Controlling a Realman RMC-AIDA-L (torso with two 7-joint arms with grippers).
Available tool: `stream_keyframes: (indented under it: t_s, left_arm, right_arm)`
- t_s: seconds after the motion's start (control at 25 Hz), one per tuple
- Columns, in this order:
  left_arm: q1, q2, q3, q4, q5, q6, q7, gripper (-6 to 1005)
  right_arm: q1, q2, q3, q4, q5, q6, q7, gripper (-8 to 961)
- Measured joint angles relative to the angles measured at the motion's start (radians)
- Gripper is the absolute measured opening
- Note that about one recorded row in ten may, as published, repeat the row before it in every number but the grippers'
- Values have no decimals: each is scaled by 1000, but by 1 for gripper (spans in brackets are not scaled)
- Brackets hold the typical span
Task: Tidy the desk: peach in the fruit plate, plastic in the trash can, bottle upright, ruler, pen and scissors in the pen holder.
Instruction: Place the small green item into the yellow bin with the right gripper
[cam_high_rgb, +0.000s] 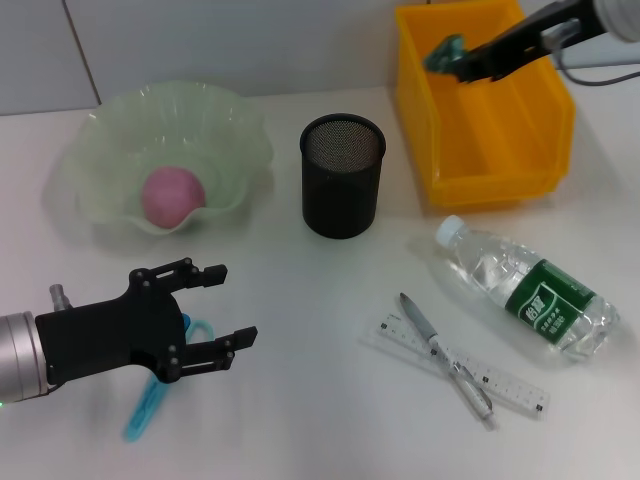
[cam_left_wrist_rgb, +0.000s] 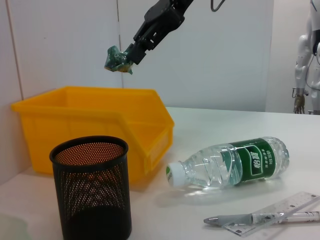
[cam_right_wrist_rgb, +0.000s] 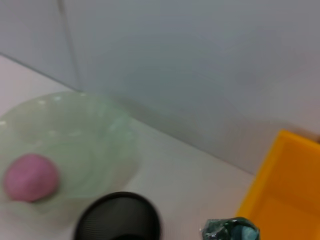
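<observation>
Right end effector (cam_high_rgb: 452, 60): raised above the trash can (cam_high_rgb: 500, 150), fingers clamped on a crumpled green plastic (cam_high_rgb: 443, 52) piece.
Left end effector (cam_high_rgb: 222, 305): low over the table (cam_high_rgb: 300, 400) at the near left, fingers spread wide, holding nothing.
Scissors (cam_high_rgb: 150, 400): flat on the table, partly under the left end effector.
Peach (cam_high_rgb: 172, 196): inside the fruit plate (cam_high_rgb: 110, 140).
Pen holder (cam_high_rgb: 342, 175): upright between plate and trash can.
Bottle (cam_high_rgb: 530, 290): lying on its side, cap toward the pen holder.
Pen (cam_high_rgb: 445, 355): lies crossed over the ruler (cam_high_rgb: 510, 385), near the bottle.
</observation>
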Motion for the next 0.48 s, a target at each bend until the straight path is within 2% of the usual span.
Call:
stream_keyframes:
  t_s: [0.28, 0.48]
  left_arm:
    - [-2, 0, 1, -6, 0, 0, 0, 792]
    - [-2, 0, 2, -6, 0, 0, 0, 793]
  right_arm:
    - [-25, -2, 46, 13, -82, 79, 2, 193]
    - [-19, -10, 60, 119, -98, 172, -3, 194]
